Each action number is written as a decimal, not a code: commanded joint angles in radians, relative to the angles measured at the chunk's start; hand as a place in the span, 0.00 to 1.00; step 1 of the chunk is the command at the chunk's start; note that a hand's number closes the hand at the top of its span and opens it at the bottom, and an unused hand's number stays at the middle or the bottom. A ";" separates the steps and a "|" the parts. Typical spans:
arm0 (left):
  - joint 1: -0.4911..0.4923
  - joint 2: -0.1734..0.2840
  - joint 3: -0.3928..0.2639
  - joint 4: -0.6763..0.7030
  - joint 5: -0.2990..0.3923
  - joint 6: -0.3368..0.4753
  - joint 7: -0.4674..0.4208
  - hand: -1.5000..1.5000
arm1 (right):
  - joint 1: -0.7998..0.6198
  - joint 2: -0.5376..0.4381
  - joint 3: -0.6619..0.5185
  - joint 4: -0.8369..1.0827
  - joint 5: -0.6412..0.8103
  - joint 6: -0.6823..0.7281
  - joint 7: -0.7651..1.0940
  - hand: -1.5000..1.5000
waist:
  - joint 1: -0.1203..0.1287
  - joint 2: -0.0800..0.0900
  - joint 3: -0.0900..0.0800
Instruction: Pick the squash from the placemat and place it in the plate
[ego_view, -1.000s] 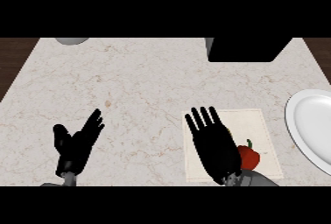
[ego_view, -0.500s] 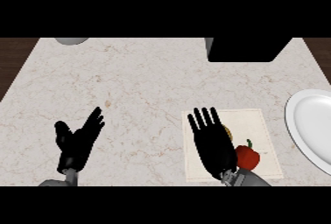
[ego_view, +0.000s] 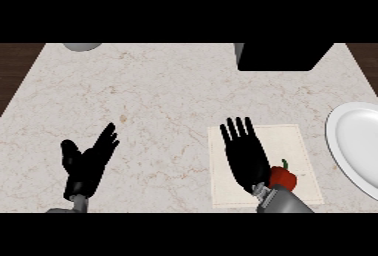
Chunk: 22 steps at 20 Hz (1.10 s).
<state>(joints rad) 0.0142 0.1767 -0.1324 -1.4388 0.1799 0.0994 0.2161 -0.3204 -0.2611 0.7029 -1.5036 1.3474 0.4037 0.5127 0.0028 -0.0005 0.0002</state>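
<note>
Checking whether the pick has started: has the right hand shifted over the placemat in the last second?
Yes, slightly. The right hand, fingers straight, has drifted toward the view's right over the placemat, nearer the red pepper.

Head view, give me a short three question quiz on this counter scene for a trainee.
1. True or false: the right hand is curled round the red vegetable.
2. What lies under the red vegetable: A, the plate; B, the placemat; C, bare counter?
3. Which hand is nearer the plate?

Key: 1 false, its fingers are straight. 2 B. 3 the right hand; the left hand is across the counter.
</note>
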 joint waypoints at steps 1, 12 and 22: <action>-0.021 -0.025 0.020 0.079 -0.024 -0.020 -0.045 0.50 | -0.011 0.070 -0.032 0.052 0.053 0.026 -0.027 0.00 | -0.001 0.001 0.000; 0.002 -0.051 0.011 -0.031 -0.054 -0.003 0.024 0.50 | -0.042 0.017 -0.049 0.162 0.153 0.012 -0.192 1.00 | 0.002 0.000 0.000; -0.014 -0.010 0.069 0.000 -0.014 -0.078 0.029 0.50 | 0.038 0.046 -0.011 0.084 0.211 -0.286 -0.254 1.00 | 0.006 0.000 0.001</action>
<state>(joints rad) -0.0101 0.1408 -0.0743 -1.4007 0.1448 0.0493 0.2114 -0.3051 -0.2476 0.6667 -1.3991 1.5616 0.2652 0.2864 0.0029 -0.0017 -0.0006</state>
